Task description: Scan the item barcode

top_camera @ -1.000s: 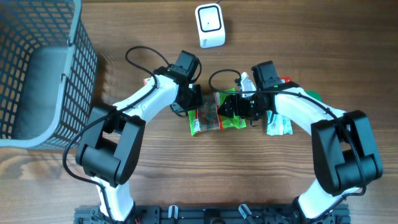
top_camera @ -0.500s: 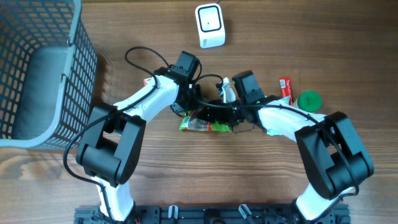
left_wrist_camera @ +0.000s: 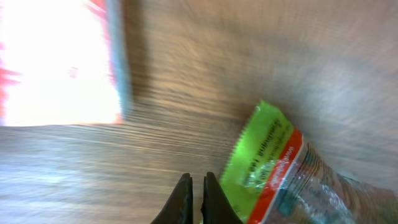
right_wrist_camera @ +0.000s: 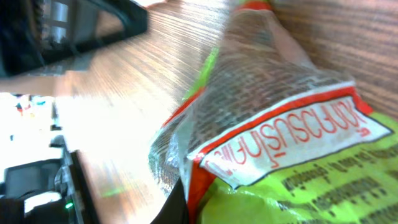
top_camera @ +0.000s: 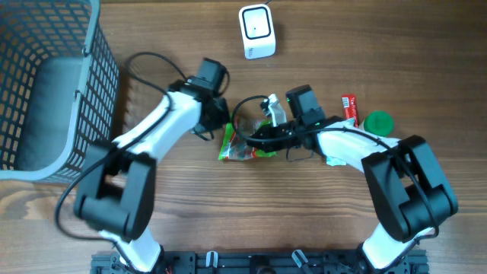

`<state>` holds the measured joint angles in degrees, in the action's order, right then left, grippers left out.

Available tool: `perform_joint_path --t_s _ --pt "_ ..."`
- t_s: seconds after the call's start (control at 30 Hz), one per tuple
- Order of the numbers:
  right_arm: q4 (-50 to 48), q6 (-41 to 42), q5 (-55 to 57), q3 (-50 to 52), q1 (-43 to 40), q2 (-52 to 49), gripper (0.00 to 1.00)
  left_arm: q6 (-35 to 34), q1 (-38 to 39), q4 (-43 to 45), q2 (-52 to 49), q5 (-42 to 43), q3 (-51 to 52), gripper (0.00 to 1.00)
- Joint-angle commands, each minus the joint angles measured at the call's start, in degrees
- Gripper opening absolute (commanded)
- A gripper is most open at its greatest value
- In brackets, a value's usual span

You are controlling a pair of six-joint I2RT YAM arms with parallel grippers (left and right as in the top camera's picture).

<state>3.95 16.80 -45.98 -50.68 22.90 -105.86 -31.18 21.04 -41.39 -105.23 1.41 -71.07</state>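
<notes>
The item is a green and clear snack packet [top_camera: 242, 144] with a red band, lying at mid-table. My right gripper [top_camera: 257, 138] is shut on its right end. In the right wrist view the packet [right_wrist_camera: 280, 124] fills the right and lower middle of the frame, with one dark finger [right_wrist_camera: 179, 205] pressed against its edge. My left gripper [top_camera: 218, 124] sits just left of the packet, shut and holding nothing. Its closed tips [left_wrist_camera: 194, 194] hover over bare wood beside the packet's green end [left_wrist_camera: 264, 155]. The white barcode scanner [top_camera: 256, 30] stands at the back of the table. No barcode is readable.
A grey wire basket [top_camera: 46, 84] fills the far left. A red stick packet [top_camera: 349, 106], a green lid [top_camera: 378, 122] and a white packet [top_camera: 338, 156] lie by the right arm. A blurred white and red thing [left_wrist_camera: 56, 62] lies near the left gripper.
My right gripper has closed on the packet's right end. The left arm has drawn back up and to the left, off the packet.
</notes>
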Motion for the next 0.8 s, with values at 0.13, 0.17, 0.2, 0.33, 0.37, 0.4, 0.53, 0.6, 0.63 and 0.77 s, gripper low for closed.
perform_joint_path --t_s 0.13,0.17,0.2,0.33,0.37,0.4,0.53,0.6,0.63,0.77 --pt "3.87 -22.12 -23.80 -0.22 -10.40 -0.35 0.04 7.91 -6.71 -1.29 10.49 -1.03 0.13 0.04" --pt "5.33 -24.74 -23.76 -0.24 -10.84 0.04 0.04 8.48 -7.23 -1.27 11.06 -1.03 0.13 0.04" --pt "7.69 -27.78 -23.19 -0.46 -11.17 0.59 0.04 8.90 -8.28 -1.16 12.02 -1.05 0.13 0.04" --pt "26.23 -42.77 -13.05 -5.11 -11.52 6.40 0.04 15.65 -13.73 0.74 13.29 2.38 0.13 0.06" --pt "30.01 -44.48 -10.05 -6.75 -11.52 7.93 0.04 17.81 -14.88 0.92 13.29 3.74 0.13 0.06" --pt "33.62 -46.23 -8.11 -8.70 -11.52 9.84 0.04 18.91 -16.06 1.22 13.29 3.72 0.13 0.07" --pt "38.62 -52.54 -7.91 -11.30 -11.52 14.49 0.04 18.99 -19.50 2.73 13.29 3.67 0.13 0.34" --pt "39.23 -56.43 -9.46 -11.32 -11.52 16.98 0.04 18.95 -20.59 2.82 13.29 3.67 0.13 0.52" --pt "39.26 -57.24 -10.86 -11.34 -11.52 17.73 0.04 18.97 -20.63 2.78 13.29 3.67 0.15 0.78" --pt "39.36 -58.51 -16.22 -11.58 -11.52 20.22 0.04 18.97 -20.63 2.40 13.29 3.67 0.15 1.00"
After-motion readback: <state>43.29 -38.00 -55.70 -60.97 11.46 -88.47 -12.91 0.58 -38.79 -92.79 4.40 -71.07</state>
